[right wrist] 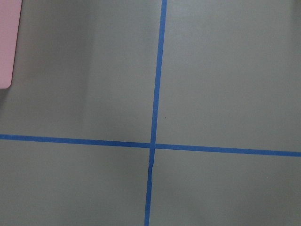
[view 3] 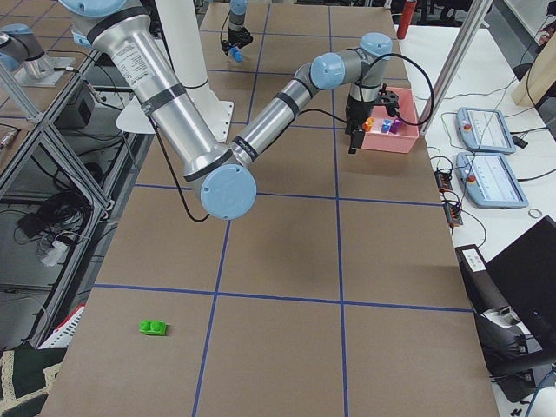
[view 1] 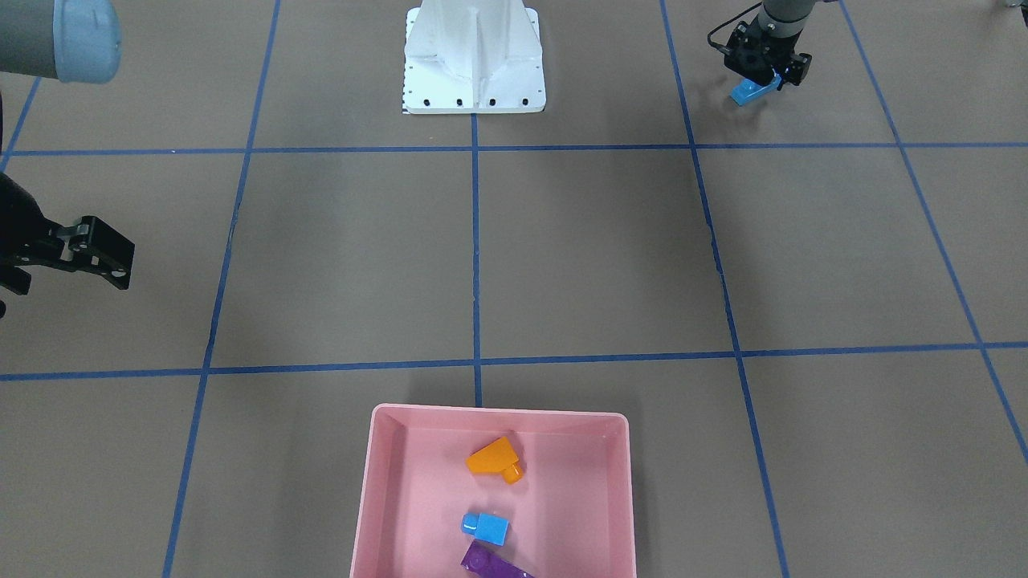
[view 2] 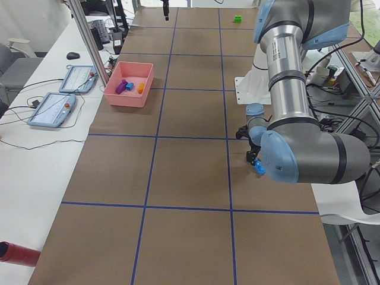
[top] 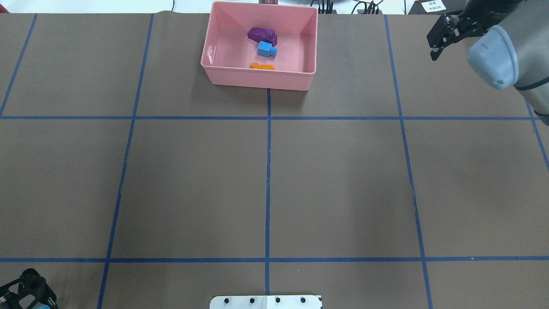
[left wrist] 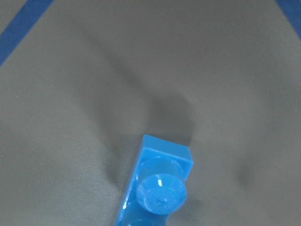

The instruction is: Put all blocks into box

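My left gripper (view 1: pixel 763 79) is open just above the long blue bar (view 1: pixel 750 93) on the table near the robot's side; the bar fills the left wrist view (left wrist: pixel 157 188). My right gripper (view 1: pixel 103 255) is open and empty, beside the pink box (view 1: pixel 377 482) and off to one side of it. In the box lie the orange sloped brick (view 1: pixel 494 459), the small blue cube (view 1: pixel 487 527) and the purple sloped brick (view 1: pixel 494 564). The green brick (view 3: pixel 154 327) lies alone on the table, far from the box on the robot's right.
The white metal base (view 1: pixel 474 56) stands at the robot's edge of the table. Blue tape lines (view 1: pixel 475 241) divide the brown table into squares. Tablets (view 3: pixel 491 130) and cables lie on the side bench beyond the box.
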Controlling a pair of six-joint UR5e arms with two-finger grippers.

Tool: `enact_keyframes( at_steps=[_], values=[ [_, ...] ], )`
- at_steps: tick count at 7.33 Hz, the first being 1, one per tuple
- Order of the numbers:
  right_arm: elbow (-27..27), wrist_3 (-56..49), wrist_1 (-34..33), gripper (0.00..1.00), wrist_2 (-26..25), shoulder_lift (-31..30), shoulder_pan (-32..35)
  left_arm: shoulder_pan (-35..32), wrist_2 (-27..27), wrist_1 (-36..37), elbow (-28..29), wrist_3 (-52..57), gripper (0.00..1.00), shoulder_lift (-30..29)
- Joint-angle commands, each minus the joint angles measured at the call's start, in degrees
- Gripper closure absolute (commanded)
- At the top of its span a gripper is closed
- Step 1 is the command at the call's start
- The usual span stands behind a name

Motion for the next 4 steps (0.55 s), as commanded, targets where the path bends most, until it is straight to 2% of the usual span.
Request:
enact_keyframes(
  at_steps=[1, 2, 4],
  values=[
    [0.0, 0.0, 0.0, 0.01, 0.0, -0.1, 0.0, -0.3, 0.1, -0.4, 0.3, -0.4, 0.57, -0.6],
    [0.0, 0.0, 0.0, 0.01, 0.0, -0.1, 0.0, -0.3, 0.2, -0.4, -0.1, -0.5, 1.00, -0.5],
    [0.0, -0.6, 0.0, 0.00, 0.1, -0.1, 0.8, -0.8, 2.4, -0.4, -2.7, -4.8, 1.00, 0.1]
  ],
)
